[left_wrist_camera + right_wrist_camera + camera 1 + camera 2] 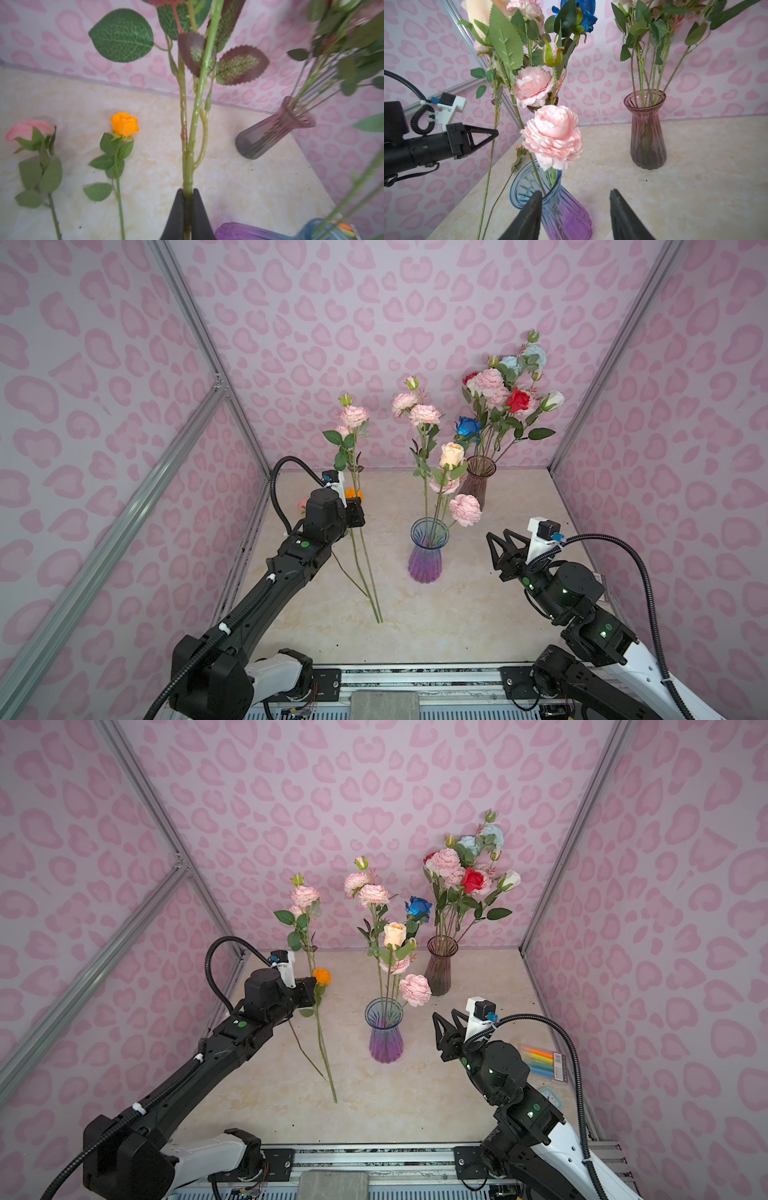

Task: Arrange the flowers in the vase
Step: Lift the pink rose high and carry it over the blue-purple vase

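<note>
Pinching the stem of a pink peony spray (353,416) upright, left gripper (188,190) closed tight, left of the blue-purple vase (428,556), right gripper (498,533) half-spread and empty beside it, orange rose (124,124) lying on the table (457,614).

Lighting's really even here, bright and soft, looks like it's coming from overhead: the counter (415,635) only gets faint, fuzzy shadows. Both top views have that wide-angle bend, so the metal posts (198,333) splay outward toward the corners. Left wrist view is the mushy one. The stem (195,124) in the middle is fairly crisp, but the pink rose (29,129) and the dusky vase (270,133) near the edges smear out. Right wrist view is sharp mid-frame, but the right tool (575,191) goes soft up close. The blue-purple vase (564,212) throws a violet tint onto the counter.
</note>
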Motion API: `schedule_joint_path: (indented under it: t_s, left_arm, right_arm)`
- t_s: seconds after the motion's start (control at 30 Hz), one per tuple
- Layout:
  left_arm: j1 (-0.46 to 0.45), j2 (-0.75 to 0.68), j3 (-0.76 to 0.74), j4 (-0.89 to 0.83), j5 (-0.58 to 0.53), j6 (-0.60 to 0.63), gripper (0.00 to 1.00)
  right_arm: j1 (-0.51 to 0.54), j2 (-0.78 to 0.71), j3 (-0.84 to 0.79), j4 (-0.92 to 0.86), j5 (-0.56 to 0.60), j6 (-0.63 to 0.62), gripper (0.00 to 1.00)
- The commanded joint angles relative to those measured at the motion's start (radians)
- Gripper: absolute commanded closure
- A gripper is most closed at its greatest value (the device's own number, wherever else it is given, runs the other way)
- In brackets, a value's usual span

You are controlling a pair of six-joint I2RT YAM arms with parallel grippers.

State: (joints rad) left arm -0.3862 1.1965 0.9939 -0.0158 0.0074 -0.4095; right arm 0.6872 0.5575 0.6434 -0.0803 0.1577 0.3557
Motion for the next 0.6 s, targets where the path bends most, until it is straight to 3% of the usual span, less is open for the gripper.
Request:
schedule_joint_path:
  t_s: [0.0,0.3,0.57]
  left_arm:
    - [-0.008,-0.050,0.024,0.146,0.060,0.054,0.97]
    - [-0.057,-0.123,0.101,0.297,0.171,0.109,0.97]
    - [-0.161,-0.041,0.294,0.425,0.213,0.180,0.97]
  right_arm:
    - [0.000,0.015,0.020,0.045,-0.037,-0.024,0.47]
    - [0.001,0.046,0.074,0.070,-0.082,-0.062,0.47]
    - [0.001,0.063,0.098,0.086,-0.073,-0.064,0.48]
